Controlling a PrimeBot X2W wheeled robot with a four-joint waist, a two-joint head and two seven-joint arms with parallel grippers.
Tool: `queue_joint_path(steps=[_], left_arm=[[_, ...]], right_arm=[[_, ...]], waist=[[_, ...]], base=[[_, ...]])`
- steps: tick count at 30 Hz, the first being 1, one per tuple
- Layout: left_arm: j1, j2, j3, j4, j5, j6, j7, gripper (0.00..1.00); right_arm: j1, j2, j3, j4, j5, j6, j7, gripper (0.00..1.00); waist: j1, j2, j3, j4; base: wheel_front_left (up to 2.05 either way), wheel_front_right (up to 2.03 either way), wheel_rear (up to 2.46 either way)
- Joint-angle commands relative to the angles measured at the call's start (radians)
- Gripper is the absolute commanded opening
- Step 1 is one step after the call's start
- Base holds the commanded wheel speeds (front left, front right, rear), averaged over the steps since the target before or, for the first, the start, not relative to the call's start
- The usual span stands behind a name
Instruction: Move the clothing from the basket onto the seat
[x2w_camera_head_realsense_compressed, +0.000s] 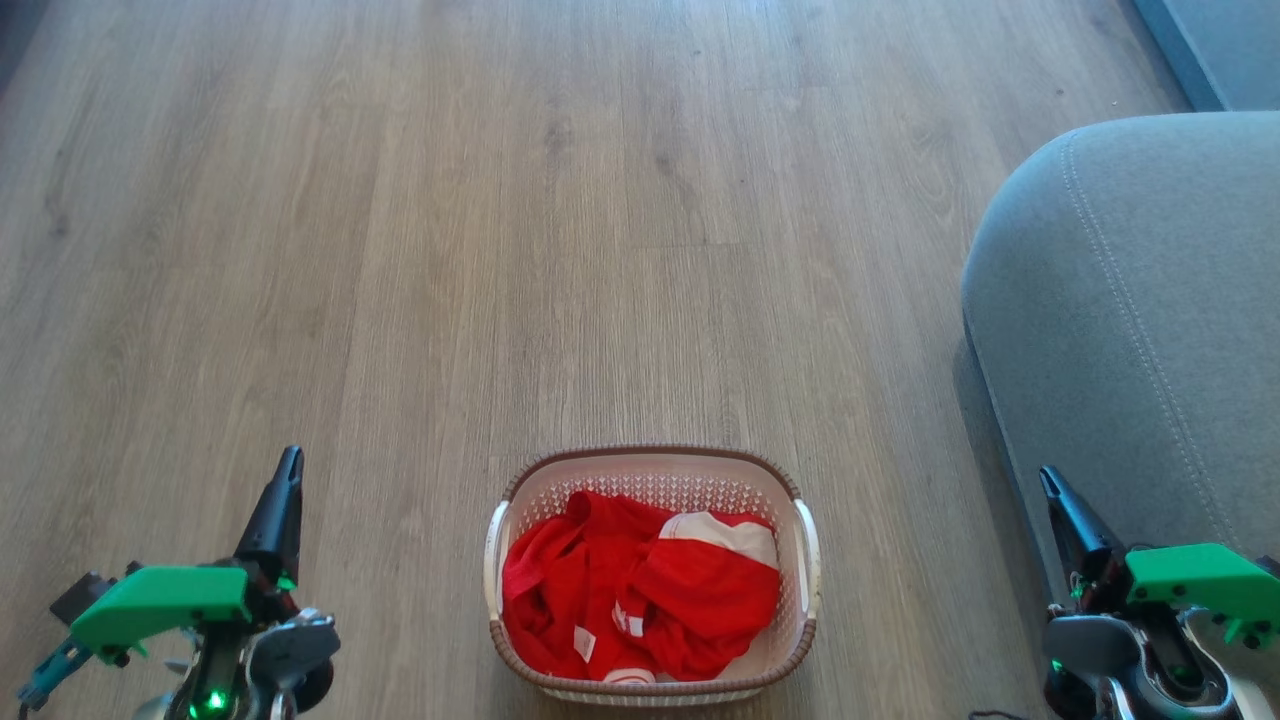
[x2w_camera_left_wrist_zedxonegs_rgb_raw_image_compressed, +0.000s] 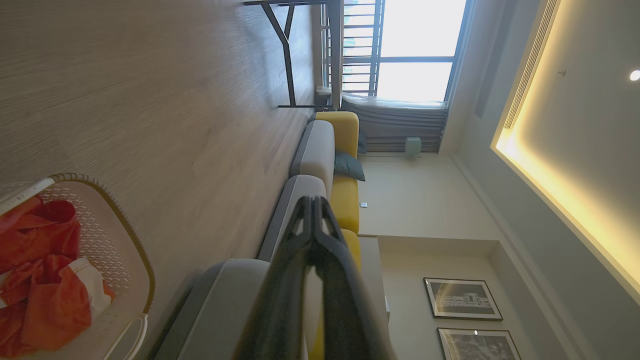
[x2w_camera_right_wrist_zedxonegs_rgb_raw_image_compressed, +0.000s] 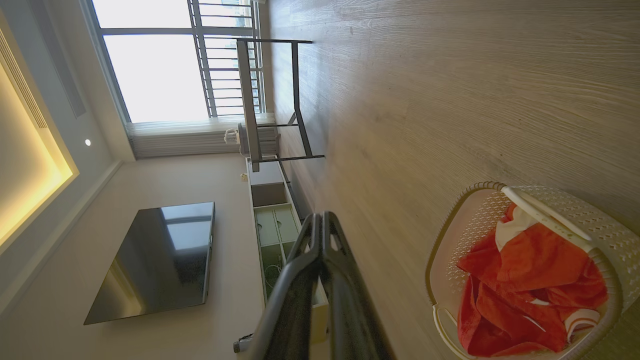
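Nearest you, entry one: left tool (x2w_camera_head_realsense_compressed: 288, 470), low on your left. Its two dark fingers are pressed together to a single point and hold nothing.

Entry two: right tool (x2w_camera_head_realsense_compressed: 1052, 487), low on your right. It is likewise pinched closed and empty. It sits close against the near side of the seat (x2w_camera_head_realsense_compressed: 1130, 330); contact cannot be judged.

Entry three: basket (x2w_camera_head_realsense_compressed: 650, 452), cream perforated plastic with a brown rim, standing on the floor (x2w_camera_head_realsense_compressed: 500, 200) midway between your two tools.

Entry four: clothing (x2w_camera_head_realsense_compressed: 620, 580), red with a white panel and small white labels. It is bundled loosely inside the basket, with nothing hanging over the rim.

Entry five: seat, a grey cushion with double stitching, to the right of the basket. A strip of floor lies between them. No red fabric lies on the part in view.

Entry six: floor, pale wood planks running away from you.

Status: by the look of it, no garment has been moved and the first pick has not begun.

Next move, as a judgement:
- Spread one tool wide; the right is the likelier, being closer to the seat.
- Bend down over the basket and close on a raised fold, not on the perforated wall.
- Lift until trailing cloth clears the rim, then swing right.
- Expect tangled pieces to come up together or tug the basket.
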Motion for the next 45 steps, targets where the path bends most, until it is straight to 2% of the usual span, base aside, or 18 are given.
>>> queue_joint_path(steps=[1,45], left_arm=[[-0.056,0.005,0.035,-0.035,-0.004,-0.007,0.007,0.00],[-0.056,0.005,0.035,-0.035,-0.004,-0.007,0.007,0.00]], right_arm=[[-0.050,-0.005,0.017,-0.041,0.006,0.002,0.007,0.00],[-0.050,-0.005,0.018,-0.041,0.006,0.002,0.007,0.00]], waist=[[0.0000,0.0000,0.000,0.000],[0.0000,0.0000,0.000,0.000]], base=[[0.00,0.00,0.00],[0.00,0.00,0.00]])
